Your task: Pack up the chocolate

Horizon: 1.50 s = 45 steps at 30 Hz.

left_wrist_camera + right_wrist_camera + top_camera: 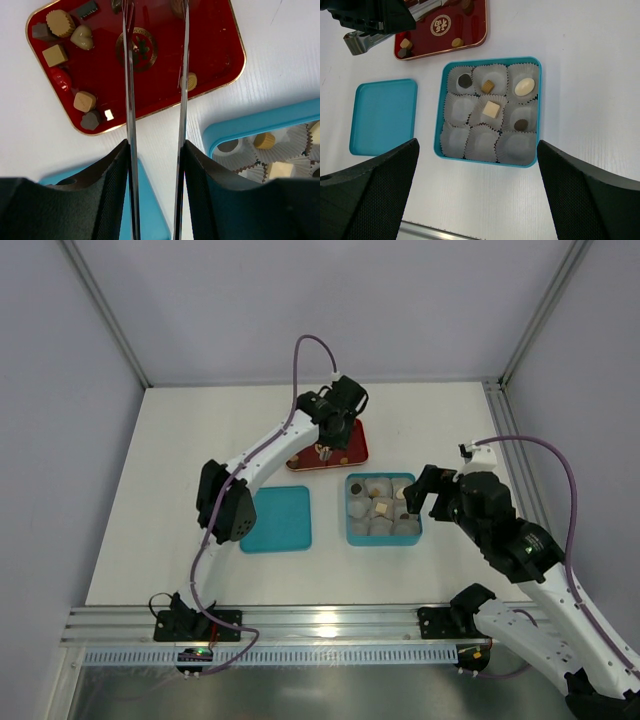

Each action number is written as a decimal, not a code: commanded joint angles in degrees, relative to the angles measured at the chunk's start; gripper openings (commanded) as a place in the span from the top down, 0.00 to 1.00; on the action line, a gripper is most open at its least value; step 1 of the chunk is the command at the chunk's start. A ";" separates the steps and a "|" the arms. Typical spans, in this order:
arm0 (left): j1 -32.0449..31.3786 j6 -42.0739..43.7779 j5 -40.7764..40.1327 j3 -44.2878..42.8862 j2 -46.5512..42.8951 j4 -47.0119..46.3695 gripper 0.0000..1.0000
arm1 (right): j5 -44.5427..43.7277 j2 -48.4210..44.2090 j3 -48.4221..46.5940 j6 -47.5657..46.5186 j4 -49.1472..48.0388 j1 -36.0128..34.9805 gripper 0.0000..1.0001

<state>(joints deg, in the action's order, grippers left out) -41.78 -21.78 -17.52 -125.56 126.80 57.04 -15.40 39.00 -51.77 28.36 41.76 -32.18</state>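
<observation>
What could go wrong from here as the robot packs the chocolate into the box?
1. The thin tongs, clamped in the left gripper over the red tray, might let a tiny chocolate slip.
2. The open right gripper hovers by the blue box, possibly blocking delivery.
3. Five cups already hold pieces; one could be double-filled.

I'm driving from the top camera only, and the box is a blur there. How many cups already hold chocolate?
Observer: Five of nine paper cups in the blue box hold chocolate; the row nearest the arms is empty.
Operator: What's the left gripper doing?
Observer: The left gripper is holding tweezers, blades apart over the red tray.
Operator: Anything left there?
Observer: Yes, pieces cluster at one end, including a cream heart.
</observation>
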 commanded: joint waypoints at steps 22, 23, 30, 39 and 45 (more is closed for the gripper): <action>0.56 0.69 3.72 -1.01 4.07 -6.85 0.62 | -0.68 0.11 0.88 -1.03 -0.89 0.02 0.00; 0.56 0.51 3.72 -0.74 3.81 -6.85 0.63 | -0.69 -0.07 0.88 -1.03 -0.89 0.02 0.00; 0.56 0.42 3.63 0.93 1.87 -7.03 0.65 | -0.16 0.11 1.67 -0.85 -1.41 0.02 0.00; 0.56 0.86 2.84 0.84 -0.59 -6.32 0.76 | -0.42 0.37 1.23 -0.94 -1.42 0.10 0.00; 0.56 1.83 2.05 -0.30 -2.44 -4.92 0.77 | -0.42 0.64 1.14 -0.76 -1.50 0.10 0.00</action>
<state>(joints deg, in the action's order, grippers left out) -41.50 -20.56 -14.33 -124.42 129.93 52.36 -15.44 39.38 -50.22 28.18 41.87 -32.18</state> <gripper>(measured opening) 0.300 0.996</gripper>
